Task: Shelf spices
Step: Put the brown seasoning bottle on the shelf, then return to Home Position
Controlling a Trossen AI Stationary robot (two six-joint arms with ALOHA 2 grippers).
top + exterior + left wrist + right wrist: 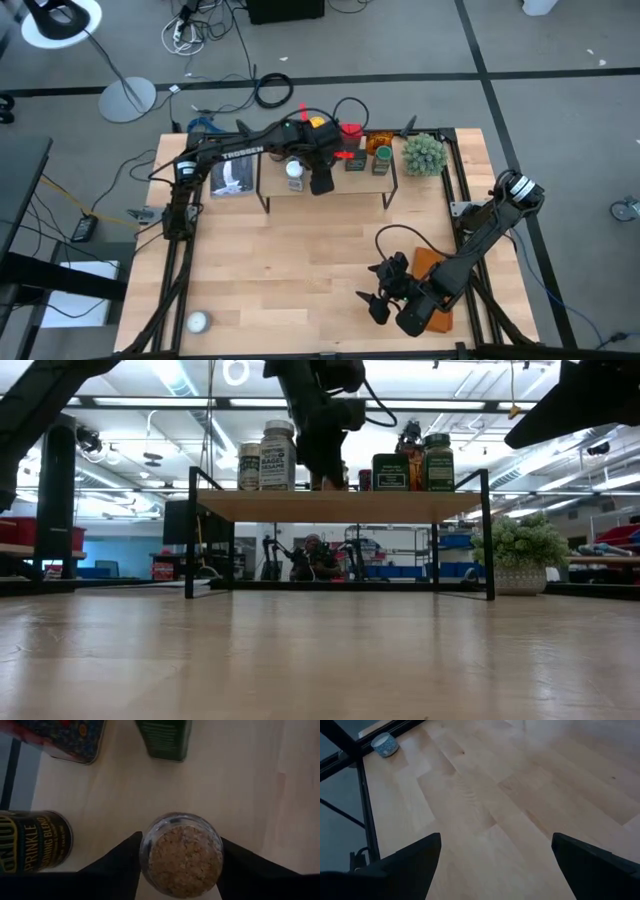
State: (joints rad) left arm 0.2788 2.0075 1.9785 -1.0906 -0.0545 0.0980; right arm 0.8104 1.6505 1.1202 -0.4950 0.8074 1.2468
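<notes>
The light-wood shelf (372,186) on black legs stands at the table's far side; the low view shows its board (340,505) carrying two white-labelled jars (268,458), a dark green tin (390,472) and a green-lidded jar (438,462). My left gripper (321,181) reaches over the shelf and is shut on a glass spice jar (181,855) with a brown cork-like top. A dark tin (35,845) and a green tin (165,737) stand beside it. My right gripper (380,295) hovers open near the table's near right side, touching nothing. My left gripper pinches the spice jar between its two fingers (125,862), one on each side of the glass wall near the top (145,851). The fingers come from above, pointing down. The jar is upright over the shelf board; the gripper hides whether its base rests there.
A green spiky plant (423,153) stands right of the shelf. An orange-brown cloth (432,265) lies under my right arm. A small blue-patterned container sits at the near left corner. Bare table (300,260) stretches between the shelf and the near edge.
</notes>
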